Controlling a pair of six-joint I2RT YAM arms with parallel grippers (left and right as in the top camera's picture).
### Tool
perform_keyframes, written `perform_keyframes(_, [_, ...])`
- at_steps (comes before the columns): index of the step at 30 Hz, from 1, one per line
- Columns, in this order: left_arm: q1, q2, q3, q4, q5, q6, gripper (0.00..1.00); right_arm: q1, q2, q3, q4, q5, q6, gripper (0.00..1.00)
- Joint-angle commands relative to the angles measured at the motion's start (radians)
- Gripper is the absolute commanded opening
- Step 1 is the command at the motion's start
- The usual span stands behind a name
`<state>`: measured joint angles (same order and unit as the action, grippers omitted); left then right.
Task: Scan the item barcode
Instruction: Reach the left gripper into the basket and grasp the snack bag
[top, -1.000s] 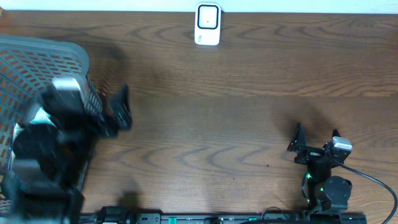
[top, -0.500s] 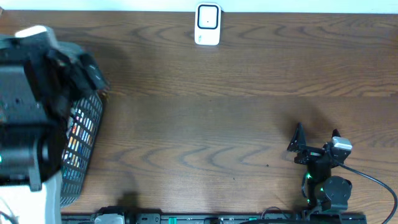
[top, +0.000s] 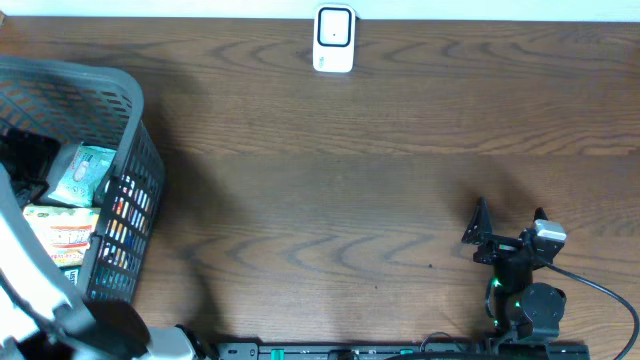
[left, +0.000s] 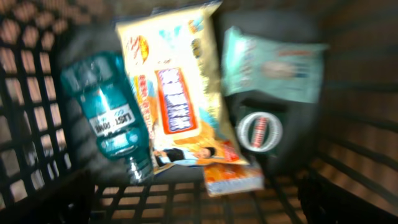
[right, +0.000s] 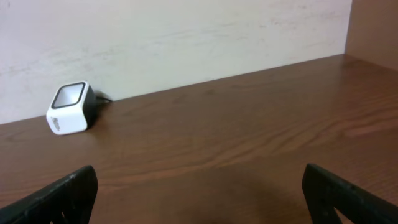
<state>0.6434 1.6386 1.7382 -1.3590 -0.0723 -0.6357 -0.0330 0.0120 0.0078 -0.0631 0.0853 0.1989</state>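
Our left gripper (left: 186, 202) has swung above the grey plastic mesh basket (top: 130, 150), jaws wide, over the yellow-orange foil snack packet (left: 177, 93) inside; picking 1 item comes next. Right gripper (right: 199, 193) idles open.

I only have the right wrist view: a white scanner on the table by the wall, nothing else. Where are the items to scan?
Observer: In a gray basket at the left end of the table, shown in the overhead view.
Operator: What is in it?
Observer: The left wrist view, though blurred, shows a teal bottle, a yellow packet, a pale green packet and a small round item.
Operator: Is anything picked up yet?
Observer: No. The left tool hangs open above them, holding nothing.
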Motion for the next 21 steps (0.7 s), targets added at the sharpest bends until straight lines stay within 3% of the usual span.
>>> perform_keyframes(1, [0.023, 0.111, -0.035, -0.015, 0.047, -0.058, 0.98, 0.006, -0.006, -0.002, -0.002, 0.006, 0.01, 0.99])
perform_keyframes(9, [0.021, 0.293, -0.108, 0.051, 0.043, -0.058, 0.98, 0.006, -0.006, -0.002, -0.002, 0.006, 0.01, 0.99])
perform_keyframes(18, [0.021, 0.32, -0.341, 0.257, 0.035, -0.058, 1.0, 0.006, -0.006, -0.002, -0.002, 0.006, 0.01, 0.99])
perform_keyframes(20, [0.021, 0.32, -0.397, 0.298, 0.034, -0.058, 0.92, 0.006, -0.006, -0.002, -0.002, 0.006, 0.01, 0.99])
perform_keyframes(21, [0.021, 0.32, -0.42, 0.312, 0.034, -0.058, 0.79, 0.006, -0.006, -0.002, -0.002, 0.006, 0.01, 0.99])
